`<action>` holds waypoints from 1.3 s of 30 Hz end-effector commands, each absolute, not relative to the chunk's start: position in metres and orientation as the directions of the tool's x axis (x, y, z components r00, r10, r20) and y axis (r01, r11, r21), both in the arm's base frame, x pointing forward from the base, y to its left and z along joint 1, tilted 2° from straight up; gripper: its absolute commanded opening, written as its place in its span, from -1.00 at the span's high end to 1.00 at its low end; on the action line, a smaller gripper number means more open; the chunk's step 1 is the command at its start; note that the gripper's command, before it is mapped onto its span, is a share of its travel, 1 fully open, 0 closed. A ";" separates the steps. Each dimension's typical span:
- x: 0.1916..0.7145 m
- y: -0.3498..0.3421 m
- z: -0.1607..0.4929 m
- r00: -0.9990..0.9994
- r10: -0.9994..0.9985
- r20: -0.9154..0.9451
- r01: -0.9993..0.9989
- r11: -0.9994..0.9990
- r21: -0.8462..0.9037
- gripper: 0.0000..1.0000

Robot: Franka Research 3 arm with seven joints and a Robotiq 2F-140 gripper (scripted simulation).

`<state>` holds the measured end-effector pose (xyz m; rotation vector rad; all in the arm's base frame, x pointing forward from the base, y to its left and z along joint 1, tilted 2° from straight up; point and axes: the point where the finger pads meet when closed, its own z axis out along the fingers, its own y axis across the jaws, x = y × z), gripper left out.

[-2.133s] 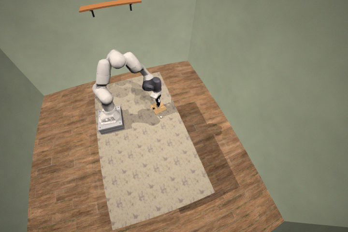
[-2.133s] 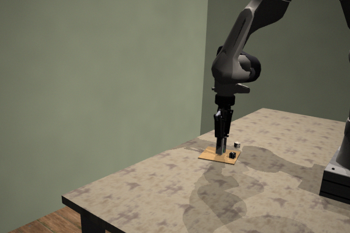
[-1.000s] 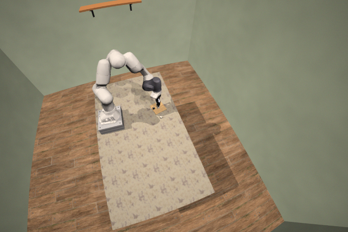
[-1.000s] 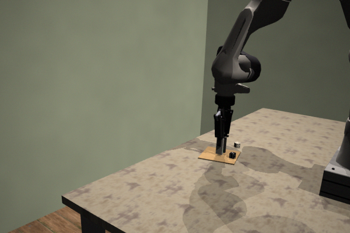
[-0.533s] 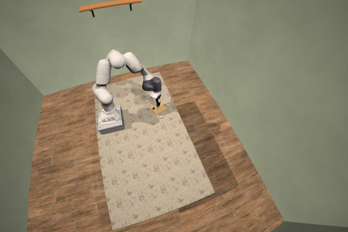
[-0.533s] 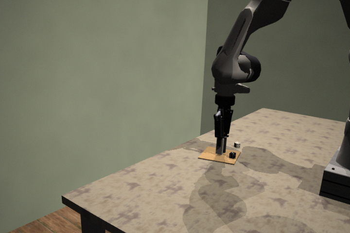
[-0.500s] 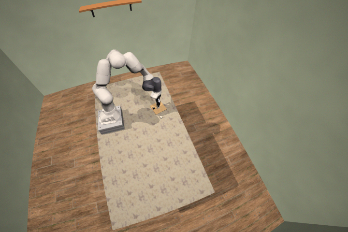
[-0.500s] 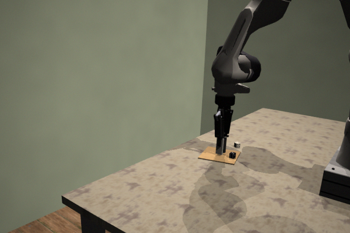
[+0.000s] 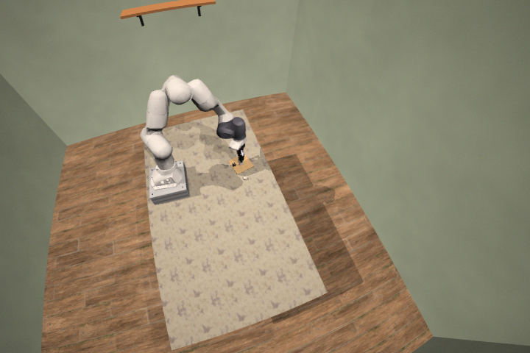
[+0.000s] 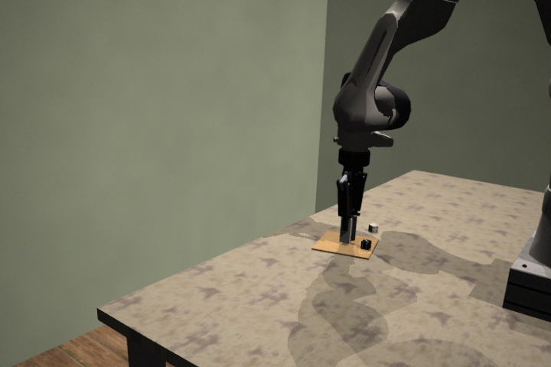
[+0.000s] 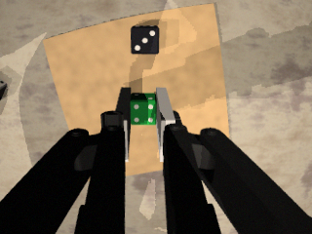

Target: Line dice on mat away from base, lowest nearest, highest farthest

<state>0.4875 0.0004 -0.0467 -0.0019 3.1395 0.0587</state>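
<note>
My gripper (image 11: 143,103) (image 10: 347,239) (image 9: 241,160) stands upright over the orange-brown mat (image 11: 78,72) (image 10: 328,246) (image 9: 246,168) and is shut on a green die (image 11: 143,112), held low at the mat's surface near its middle. The green die's top face shows four white pips. A black die (image 11: 146,39) (image 10: 365,244) (image 9: 234,165) showing three pips lies flat on the mat, apart from the fingers, on the side towards the robot's base. A white die (image 10: 373,227) (image 9: 245,177) lies on the table just off the mat. In the top and exterior views the fingers hide the green die.
The robot's base (image 9: 168,183) (image 10: 538,277) stands on the patterned table top (image 10: 241,298). The table's far edge runs close behind the mat, with the green wall beyond. A wooden shelf (image 9: 168,8) hangs high on the wall.
</note>
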 end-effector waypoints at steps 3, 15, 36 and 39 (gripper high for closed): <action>0.488 0.000 -0.047 -1.000 -0.003 -0.003 -0.004 0.999 0.037 0.81; 0.488 0.000 -0.048 -1.000 -0.003 -0.003 -0.004 0.999 0.037 0.81; 0.488 0.000 -0.051 -1.000 -0.003 -0.003 -0.004 0.999 0.037 0.81; 0.488 0.000 -0.051 -1.000 -0.003 -0.003 -0.004 0.999 0.037 0.81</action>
